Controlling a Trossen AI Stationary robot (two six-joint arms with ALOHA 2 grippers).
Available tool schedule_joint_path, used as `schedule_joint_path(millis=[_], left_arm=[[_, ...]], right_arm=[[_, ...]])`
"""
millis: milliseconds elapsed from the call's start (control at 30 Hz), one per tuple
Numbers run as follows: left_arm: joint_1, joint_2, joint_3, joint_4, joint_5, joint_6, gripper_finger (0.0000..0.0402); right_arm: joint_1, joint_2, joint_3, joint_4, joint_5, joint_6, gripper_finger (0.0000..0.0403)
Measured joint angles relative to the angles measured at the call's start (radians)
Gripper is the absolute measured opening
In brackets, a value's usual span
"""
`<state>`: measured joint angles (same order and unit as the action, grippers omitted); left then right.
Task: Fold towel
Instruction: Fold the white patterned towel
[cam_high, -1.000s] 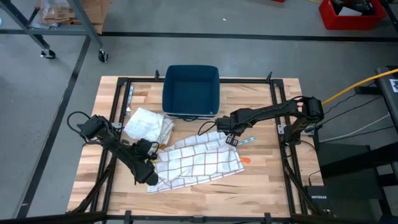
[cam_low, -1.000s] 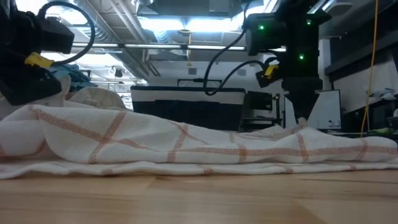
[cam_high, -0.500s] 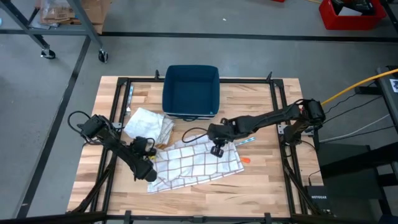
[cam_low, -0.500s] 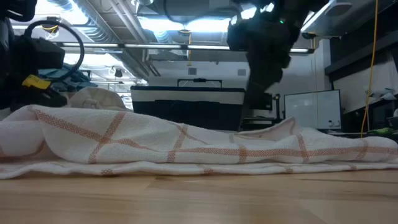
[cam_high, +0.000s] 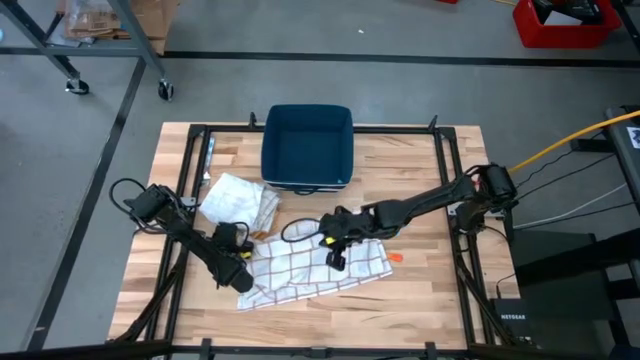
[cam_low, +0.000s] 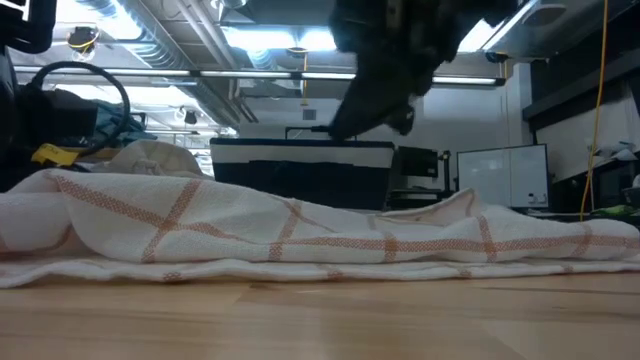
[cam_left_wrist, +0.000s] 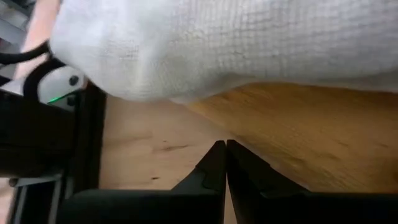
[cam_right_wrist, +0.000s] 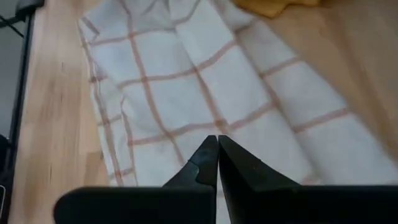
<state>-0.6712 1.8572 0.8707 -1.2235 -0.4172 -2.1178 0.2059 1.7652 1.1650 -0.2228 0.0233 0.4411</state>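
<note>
Movement first: over the last second the right gripper swept from the towel's far right corner in toward its middle, and it now hangs above the checked towel with its fingers pressed together and nothing between them, as the right wrist view shows. The cloth's outline looks much the same on the right as it did a second ago, so that edge doesn't seem to have been carried over, nor any fold laid. It isn't tidy yet though; in the low view the towel lies in soft humps on the wooden table.

The left gripper sits at the white cloth's near edge, lowered a little over that second. Its fingers are shut and empty, with bare wood right in front and the cloth bulging just beyond.

Counts:
- two arms, two grippers
- one checked towel, at the table's front centre
- one crumpled white cloth at its far left, just beside it
- one dark blue bin at the back edge
- one small orange bit right of the towel, too small to tell what it is
</note>
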Motion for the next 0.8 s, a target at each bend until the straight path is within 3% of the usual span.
schedule_joint_path(millis=[233,500,633,800], left_arm=[[0.000,0.000,0.000,0.037,0.000,0.004,0.0004],[0.000,0.000,0.000,0.058,-0.001,-0.001,0.0004],[-0.001,0.000,0.000,0.060,-0.001,-0.002,0.0004],[-0.003,0.000,0.000,0.061,-0.001,-0.003,0.0004]], right_arm=[[0.026,0.150,0.002,0.241,-0.078,0.013,0.0017],[0.023,0.288,0.093,0.254,-0.077,0.025,0.0017],[0.023,0.329,0.125,0.245,-0.022,0.023,0.0017],[0.015,0.334,0.127,0.239,0.120,0.023,0.0017]])
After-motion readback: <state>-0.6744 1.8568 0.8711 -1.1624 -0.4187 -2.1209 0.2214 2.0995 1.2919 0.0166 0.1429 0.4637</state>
